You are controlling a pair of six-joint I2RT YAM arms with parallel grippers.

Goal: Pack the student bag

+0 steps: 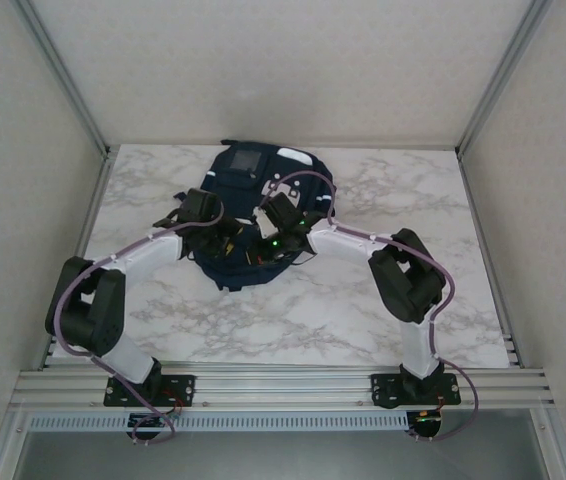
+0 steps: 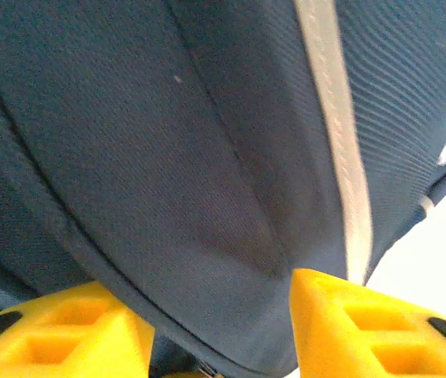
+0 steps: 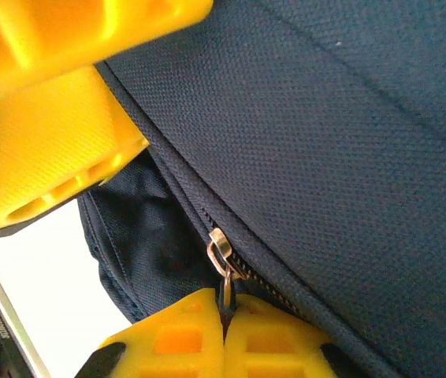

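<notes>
Working the zipper [image 3: 274,290] of the student bag [image 1: 253,190], which lies on the worktop [image 1: 363,310], probably calls for taut fabric: pull along the zipper line, never upward. Left claw [image 2: 215,311]: partly open, astride bag fabric beside the white stripe [image 2: 341,157]; grip unconfirmed. Right claw [image 3: 224,319]: closed tight on the zipper pull [image 3: 220,250].

The student bag [image 2: 168,142] was dark navy woven fabric, with a thin white stripe [image 2: 337,142] just above the yellow left hand [image 2: 219,311]. The right hand [image 3: 224,335] was yellow too, beside a silver zip pull [image 3: 219,252]. The desk [image 1: 363,300] was white marble with grey veins.
</notes>
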